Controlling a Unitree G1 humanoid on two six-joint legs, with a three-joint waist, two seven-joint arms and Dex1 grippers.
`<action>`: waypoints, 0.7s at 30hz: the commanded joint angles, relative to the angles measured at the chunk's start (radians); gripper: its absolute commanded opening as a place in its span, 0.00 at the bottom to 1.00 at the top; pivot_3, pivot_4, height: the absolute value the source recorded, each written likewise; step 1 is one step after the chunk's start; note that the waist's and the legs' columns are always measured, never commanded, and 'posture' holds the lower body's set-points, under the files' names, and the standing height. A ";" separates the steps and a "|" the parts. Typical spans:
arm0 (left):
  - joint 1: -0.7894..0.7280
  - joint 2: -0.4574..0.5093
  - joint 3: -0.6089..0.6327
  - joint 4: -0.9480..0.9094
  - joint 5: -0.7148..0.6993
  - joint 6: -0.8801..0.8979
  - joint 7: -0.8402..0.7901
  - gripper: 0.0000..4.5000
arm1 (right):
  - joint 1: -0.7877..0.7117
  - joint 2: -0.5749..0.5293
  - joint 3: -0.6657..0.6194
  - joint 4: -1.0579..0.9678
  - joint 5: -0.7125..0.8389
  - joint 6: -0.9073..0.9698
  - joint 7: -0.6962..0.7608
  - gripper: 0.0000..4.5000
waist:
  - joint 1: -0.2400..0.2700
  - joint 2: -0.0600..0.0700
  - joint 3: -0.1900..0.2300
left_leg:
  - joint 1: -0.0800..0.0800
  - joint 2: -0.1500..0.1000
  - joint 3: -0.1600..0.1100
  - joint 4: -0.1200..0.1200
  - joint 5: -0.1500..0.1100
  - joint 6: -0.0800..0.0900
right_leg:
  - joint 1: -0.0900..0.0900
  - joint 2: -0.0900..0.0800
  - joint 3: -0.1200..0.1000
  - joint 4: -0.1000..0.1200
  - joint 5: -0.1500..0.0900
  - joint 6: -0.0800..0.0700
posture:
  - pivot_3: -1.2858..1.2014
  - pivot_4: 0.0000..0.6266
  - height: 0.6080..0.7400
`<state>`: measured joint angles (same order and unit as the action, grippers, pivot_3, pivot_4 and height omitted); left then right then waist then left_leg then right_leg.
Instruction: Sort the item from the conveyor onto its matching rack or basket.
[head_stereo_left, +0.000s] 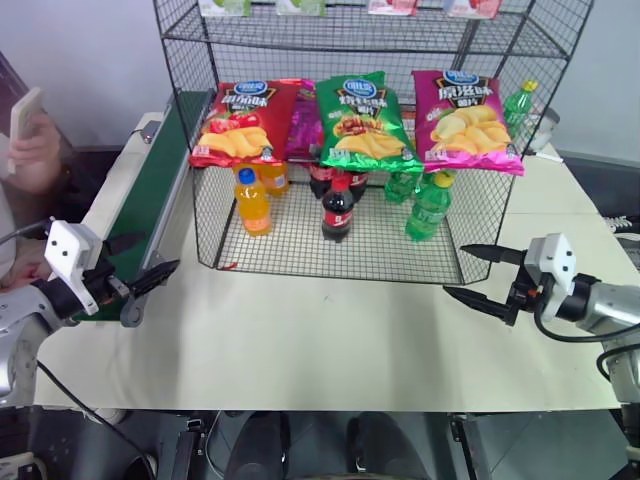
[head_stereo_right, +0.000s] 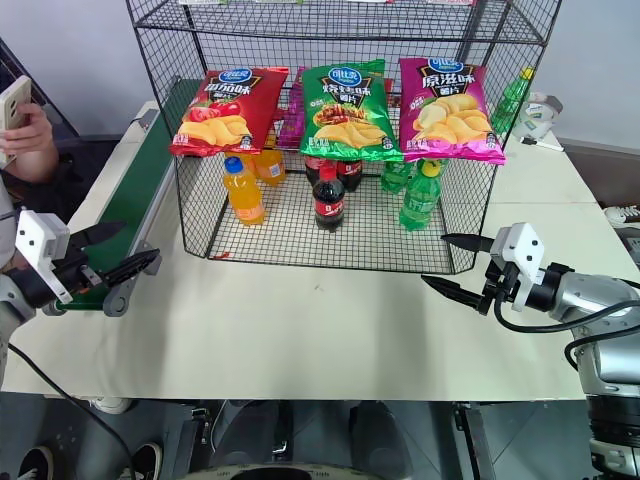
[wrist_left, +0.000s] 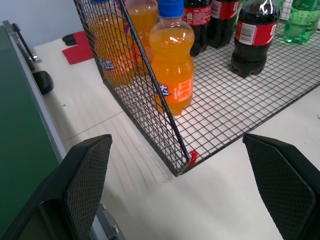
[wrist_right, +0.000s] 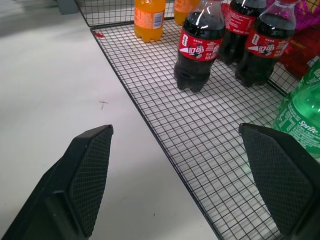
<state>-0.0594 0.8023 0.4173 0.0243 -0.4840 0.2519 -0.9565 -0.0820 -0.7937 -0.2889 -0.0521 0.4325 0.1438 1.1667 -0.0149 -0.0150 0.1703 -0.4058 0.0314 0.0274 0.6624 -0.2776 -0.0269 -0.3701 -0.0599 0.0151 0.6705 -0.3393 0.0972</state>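
Green bag (head_stereo_left: 364, 121) already lies on the rack (head_stereo_left: 300, 245) between red and magenta bags; both grippers (head_stereo_left: 135, 277) (head_stereo_left: 482, 279) gape empty, nothing left.

open table surface (head_stereo_left: 330, 340) lies before the rack (head_stereo_left: 480, 235). rack front tier is obstructed by orange bottle (head_stereo_left: 252, 202), cola bottle (head_stereo_left: 338, 210), green bottle (head_stereo_left: 428, 208); gaps separate them. conveyor (head_stereo_left: 150, 195) borders the left.
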 joint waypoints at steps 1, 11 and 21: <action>-0.009 0.005 0.009 -0.025 -0.004 -0.009 0.002 1.00 | 0.002 -0.016 -0.013 -0.012 0.005 -0.016 -0.002 0.93 | 0.000 0.000 0.000 | 0.000 0.000 0.000 0.000 0.000 0.000 | 0.000 0.000 0.000 0.000 0.000 0.000 | 0.52 0.24 0.99; -0.012 0.003 0.008 -0.012 0.001 -0.024 -0.002 1.00 | -0.002 -0.017 -0.006 -0.002 -0.007 -0.027 -0.003 0.93 | -0.001 0.000 0.000 | 0.000 0.000 0.000 0.000 0.000 0.000 | 0.000 0.000 0.000 0.000 0.000 0.000 | 0.52 0.24 0.99; 0.012 0.004 0.016 -0.015 -0.013 -0.015 -0.018 1.00 | -0.018 -0.021 0.001 0.015 -0.013 -0.033 0.000 0.93 | 0.000 0.000 0.000 | 0.000 0.000 0.000 0.001 0.000 0.000 | 0.000 0.000 0.000 0.001 0.000 0.000 | 0.52 0.24 0.99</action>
<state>-0.0499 0.7991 0.4094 0.0257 -0.4820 0.2467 -0.9633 -0.0874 -0.7953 -0.2792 -0.0320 0.4136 0.1239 1.1662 -0.0151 -0.0150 0.1703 -0.4058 0.0314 0.0274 0.6630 -0.2776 -0.0269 -0.3703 -0.0596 0.0152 0.6712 -0.3393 0.0972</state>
